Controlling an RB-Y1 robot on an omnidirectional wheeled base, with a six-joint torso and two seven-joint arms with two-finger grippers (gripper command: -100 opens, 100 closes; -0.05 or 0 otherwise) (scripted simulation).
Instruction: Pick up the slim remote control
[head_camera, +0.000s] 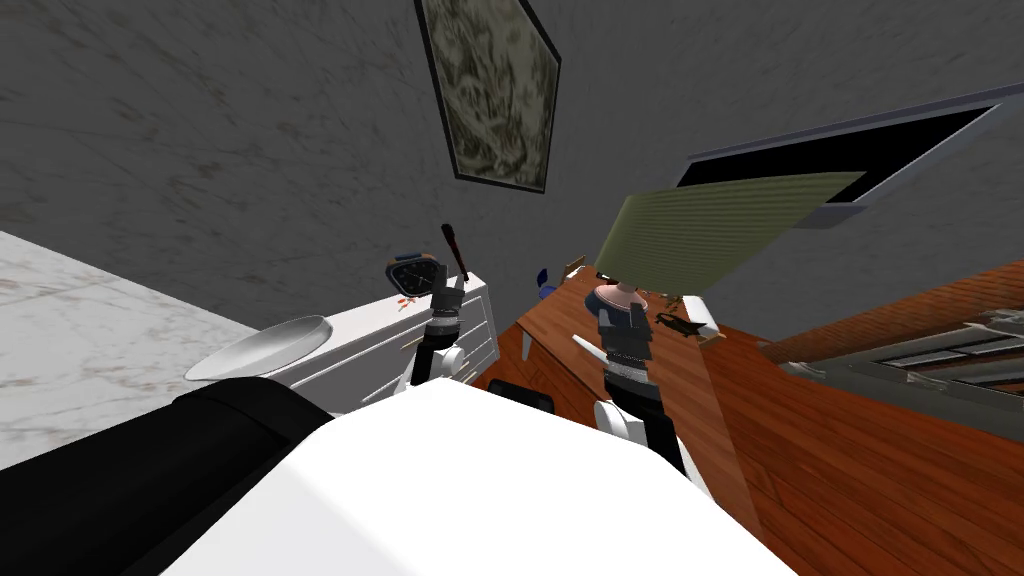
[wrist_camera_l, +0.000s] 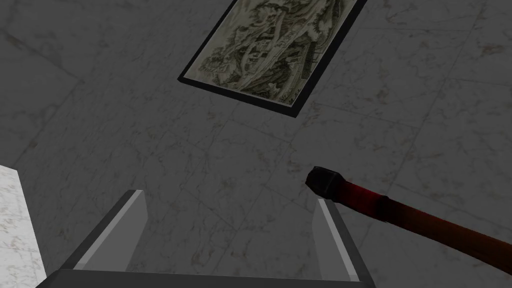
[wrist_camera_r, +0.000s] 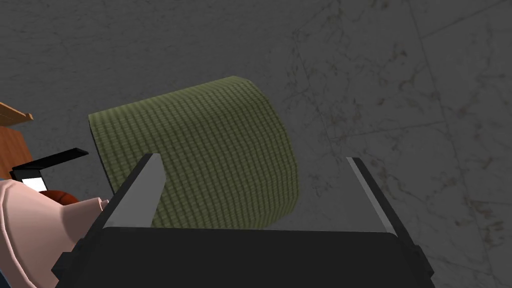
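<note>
Left pincer (wrist_camera_l: 227, 197) is hanging released, with the slim dark-red stick (wrist_camera_l: 400, 215) just outside one finger, at twelve o'clock in the head view; right pincer (wrist_camera_r: 252, 160) is idling released.

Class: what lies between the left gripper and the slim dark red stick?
Nothing. In the left wrist view the stick shows its dark end right beside a fingertip of the open left gripper, outside its gap, with grey wall behind.
</note>
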